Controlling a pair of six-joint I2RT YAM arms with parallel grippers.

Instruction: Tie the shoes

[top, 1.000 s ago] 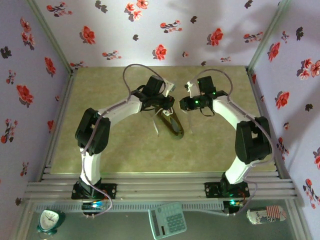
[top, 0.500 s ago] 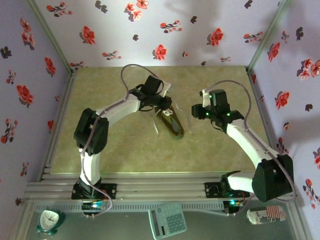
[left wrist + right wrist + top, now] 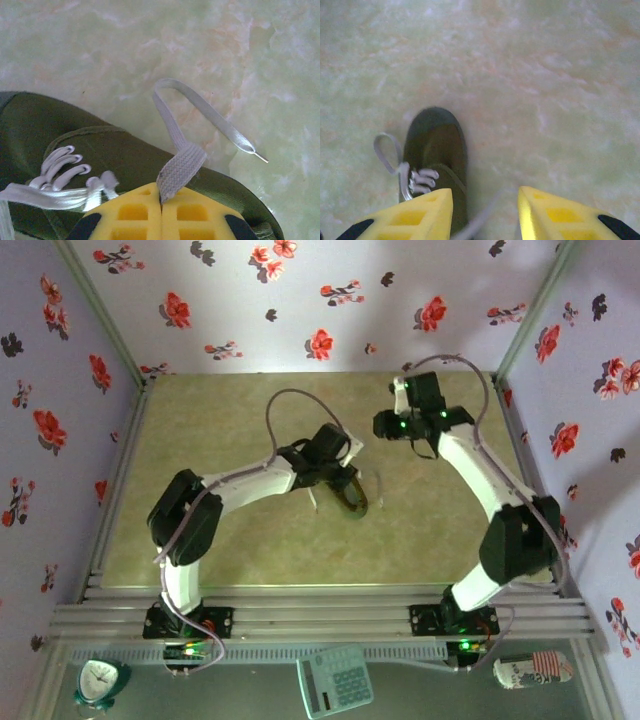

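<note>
1. Left gripper (image 3: 161, 204): my two yellow fingers (image 3: 125, 215) are clenched flat against each other, with a white lace (image 3: 182, 160) pinched at the seam. Above the pinch, the lace rises, bends into a narrow loop and runs down to the right. Its tipped end lies on the table (image 3: 250, 50).

2. Right gripper (image 3: 485, 200): my yellow fingers (image 3: 415, 215) stand apart and grasp nothing. A blurred pale strand crosses the bottom of the gap; I cannot tell whether it touches either finger.

3. Sneaker (image 3: 350, 496): the olive-green low-top lies on the marbled green table, near the centre. In the top view, my left gripper (image 3: 342, 470) sits right over its upper end. My right gripper (image 3: 384, 426) is held apart from it, farther back and to the right.

4. Left wrist view: the sneaker (image 3: 60, 125) lies directly under my clenched fingers. Its laced eyelets are at the lower left.

5. Right wrist view: the sneaker (image 3: 437, 145) lies ahead of my left finger with its rounded toe pointing away. A lace loop (image 3: 385, 150) lies on the table just beside its left flank.
</note>
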